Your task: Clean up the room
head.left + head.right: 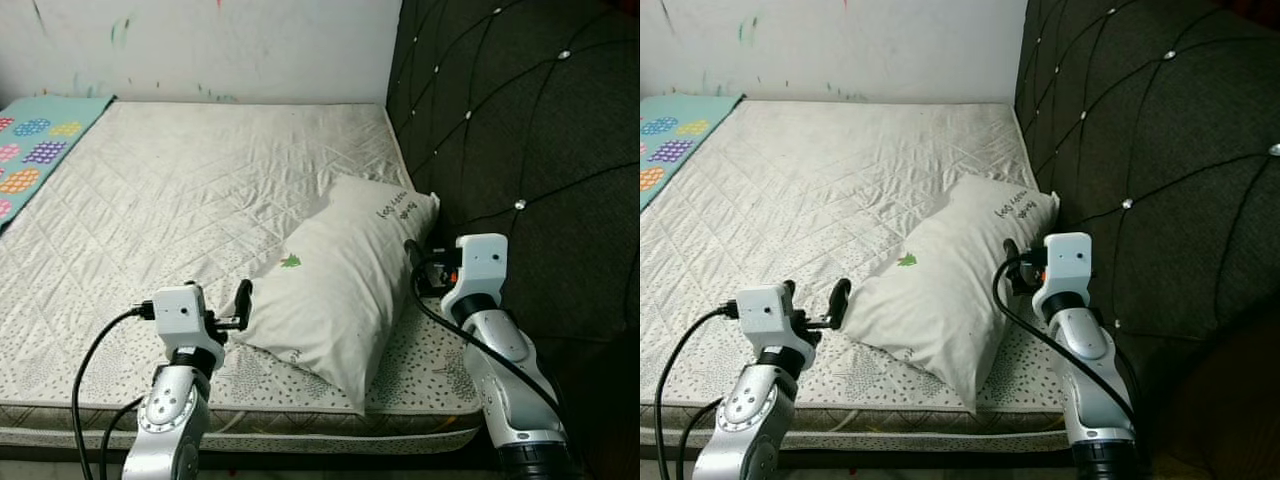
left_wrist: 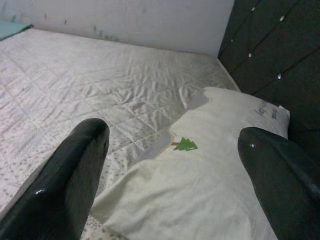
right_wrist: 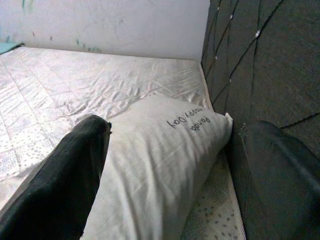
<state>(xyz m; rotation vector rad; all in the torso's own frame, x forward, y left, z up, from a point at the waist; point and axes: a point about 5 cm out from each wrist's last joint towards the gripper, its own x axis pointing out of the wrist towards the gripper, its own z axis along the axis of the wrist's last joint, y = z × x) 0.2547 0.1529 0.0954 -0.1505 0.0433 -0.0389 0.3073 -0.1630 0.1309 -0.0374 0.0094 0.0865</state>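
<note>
Our soft white pillow with a little green tree lies crooked on the quilted white mattress, beside the dark padded headboard, so it is not tidy yet. Our left gripper and right gripper sit spread wide at its two ends, holding nothing. The bed edge is close (lots of open room farther in).

Two silver jointed arms, each ending in a white boxy wrist block. Glossy black fingers on left gripper and right gripper. Black cables loop alongside both arms.
</note>
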